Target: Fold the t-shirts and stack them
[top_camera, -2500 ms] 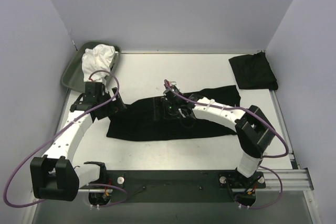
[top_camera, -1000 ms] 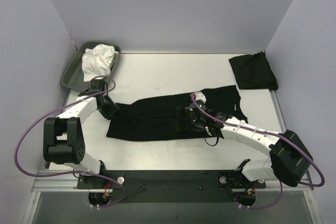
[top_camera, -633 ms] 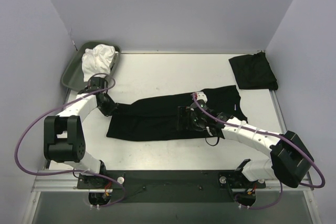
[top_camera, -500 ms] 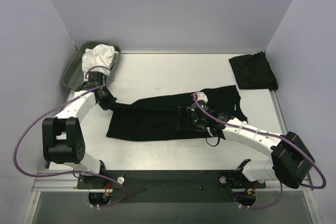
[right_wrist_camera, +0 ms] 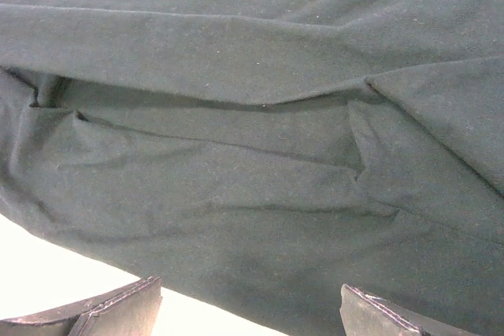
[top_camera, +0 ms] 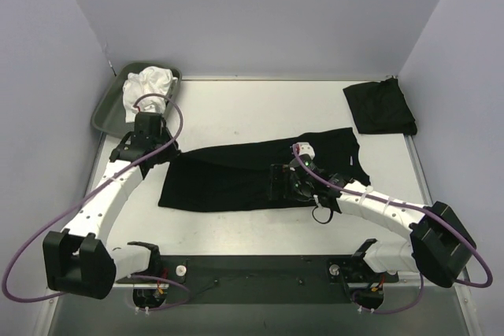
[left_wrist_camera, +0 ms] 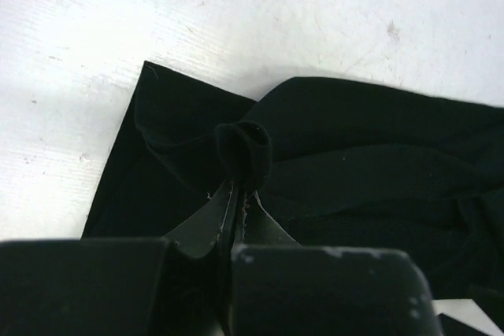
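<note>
A black t-shirt (top_camera: 244, 175) lies spread in a long, partly folded band across the middle of the table. My left gripper (top_camera: 171, 154) is at its upper left corner. In the left wrist view this gripper (left_wrist_camera: 240, 194) is shut on a bunched fold of the t-shirt (left_wrist_camera: 244, 145), which is raised a little off the table. My right gripper (top_camera: 276, 181) hovers open over the band's middle. In the right wrist view its fingertips (right_wrist_camera: 118, 308) stand wide apart above the cloth (right_wrist_camera: 236, 155) and hold nothing. A second black t-shirt (top_camera: 379, 108) lies folded at the back right.
A grey-green tray (top_camera: 102, 116) at the back left corner holds a crumpled white cloth (top_camera: 148, 88). Walls close in the table on the left, back and right. Bare white tabletop (top_camera: 260, 108) runs behind the spread shirt.
My left gripper has shut on the shirt's upper left corner, and its arm has swung out and down to the left. The right arm has barely shifted.
</note>
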Controlling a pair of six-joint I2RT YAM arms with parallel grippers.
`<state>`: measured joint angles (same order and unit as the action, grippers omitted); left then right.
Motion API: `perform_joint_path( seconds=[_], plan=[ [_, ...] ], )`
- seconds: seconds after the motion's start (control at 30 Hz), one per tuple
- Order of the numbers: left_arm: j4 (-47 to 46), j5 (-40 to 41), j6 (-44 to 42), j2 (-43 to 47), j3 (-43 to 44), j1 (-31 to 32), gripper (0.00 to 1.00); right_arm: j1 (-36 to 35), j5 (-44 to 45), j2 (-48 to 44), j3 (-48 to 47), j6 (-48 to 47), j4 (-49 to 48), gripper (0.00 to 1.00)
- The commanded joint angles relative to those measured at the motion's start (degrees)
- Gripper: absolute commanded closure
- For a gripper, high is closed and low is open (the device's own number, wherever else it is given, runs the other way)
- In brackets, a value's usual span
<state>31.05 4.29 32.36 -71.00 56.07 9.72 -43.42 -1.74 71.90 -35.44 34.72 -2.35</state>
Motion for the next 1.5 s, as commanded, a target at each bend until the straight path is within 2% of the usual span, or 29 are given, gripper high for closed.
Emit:
perform_joint_path(
  seconds=[0.0, 0.07, 0.1, 0.13, 0.17, 0.2, 0.37, 0.57, 0.7, 0.8, 0.87, 0.97, 1.2, 1.33, 1.47],
  plan=[
    [3.0, 6.0, -1.9, 5.4, -3.2, 1.1, 0.92, 0.7, 0.9, -1.4, 0.2, 0.5, 0.2, 0.02],
    [5.1, 7.7, -2.0, 6.4, -4.0, 1.0, 0.70, 0.6, 0.9, -1.2, 0.1, 0.4, 0.4, 0.02],
    [5.6, 8.8, -2.0, 6.7, -4.3, 1.0, 0.48, 0.7, 0.8, -1.3, 0.1, 0.5, 0.5, 0.02],
    [6.3, 9.4, -2.1, 6.8, -4.2, 1.0, 0.36, 0.7, 0.9, -1.4, 0.1, 0.5, 0.6, 0.02],
    [6.7, 9.9, -1.9, 7.0, -4.2, 1.1, 0.15, 0.6, 0.9, -1.5, 0.2, 0.5, 0.8, 0.02],
    [7.0, 10.3, -1.7, 7.1, -4.1, 0.9, 0.05, 0.7, 0.9, -1.5, 0.1, 0.5, 0.9, 0.02],
    [8.0, 11.0, -1.9, 8.0, -2.7, 0.7, 0.04, 0.7, 1.5, -3.1, 0.5, 0.6, 2.2, 0.02],
    [3.9, 4.4, 0.1, 8.3, -2.6, 1.1, 0.03, 1.5, 9.3, -5.5, -1.1, 0.0, 5.2, 0.01],
    [0.2, -0.8, 1.0, 6.6, -2.0, 2.0, 0.03, 10.1, 9.7, -2.9, -6.6, -1.5, 10.2, 0.01],
    [-1.8, -6.4, 0.6, 3.8, -1.0, 2.5, 0.02, 13.7, 12.2, -1.7, -9.1, -3.1, 13.1, 0.01],
    [-2.0, -7.3, 0.7, 3.2, -1.1, 3.3, 0.03, 17.7, 13.5, -0.8, -10.5, -4.0, 13.9, 0.01],
    [-4.1, -8.7, 1.0, 5.2, -2.8, 3.5, 0.02, 23.4, 9.8, 2.5, -12.9, -5.1, 13.9, 0.02],
    [-3.8, -11.1, -0.3, 6.8, -3.2, 3.6, 0.02, 26.4, 8.7, 14.0, -19.7, -6.4, 13.9, 0.11],
    [-4.5, -11.9, -0.6, 6.9, -4.1, 3.6, 0.03, 26.9, 7.8, 18.1, -22.0, -5.9, 13.9, 0.26],
    [-5.2, -12.3, -1.1, 6.7, -4.7, 3.6, 0.03, 27.0, 8.0, 21.6, -24.1, -5.9, 13.9, 0.33]
  ],
)
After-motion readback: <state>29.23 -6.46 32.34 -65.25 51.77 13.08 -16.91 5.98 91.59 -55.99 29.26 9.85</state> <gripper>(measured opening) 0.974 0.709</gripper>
